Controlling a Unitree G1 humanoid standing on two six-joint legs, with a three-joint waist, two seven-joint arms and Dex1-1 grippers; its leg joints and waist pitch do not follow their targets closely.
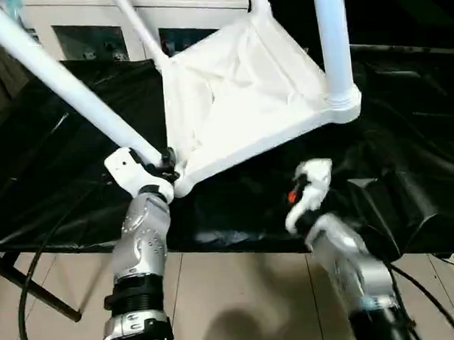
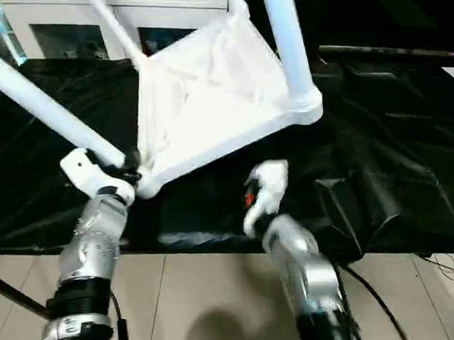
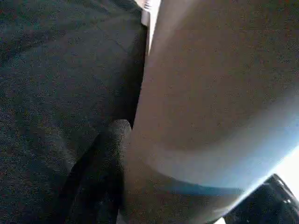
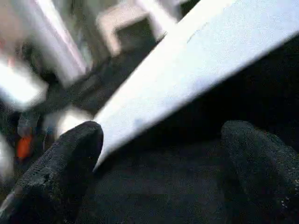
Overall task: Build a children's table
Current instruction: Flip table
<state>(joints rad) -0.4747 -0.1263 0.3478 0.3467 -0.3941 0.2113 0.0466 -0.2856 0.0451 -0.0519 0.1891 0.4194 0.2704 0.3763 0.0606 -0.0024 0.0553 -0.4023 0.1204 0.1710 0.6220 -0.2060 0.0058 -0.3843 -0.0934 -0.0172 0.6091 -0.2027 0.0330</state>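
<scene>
Children's table point(image 1: 239, 102) leg point(image 1: 65, 83) in left claw point(image 1: 164, 164).

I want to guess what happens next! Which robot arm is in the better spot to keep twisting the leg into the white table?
Probably the left. Its tool already sits around the slanted leg beside the tabletop corner. The right tool hangs open below the tabletop's edge, holding nothing.

Glare is being thrown off the white tabletop point(image 1: 239, 94) at upper centre, the black drape point(image 1: 53, 162) is being kept dim, and the right wrist view is being rendered heavily blurred
</scene>
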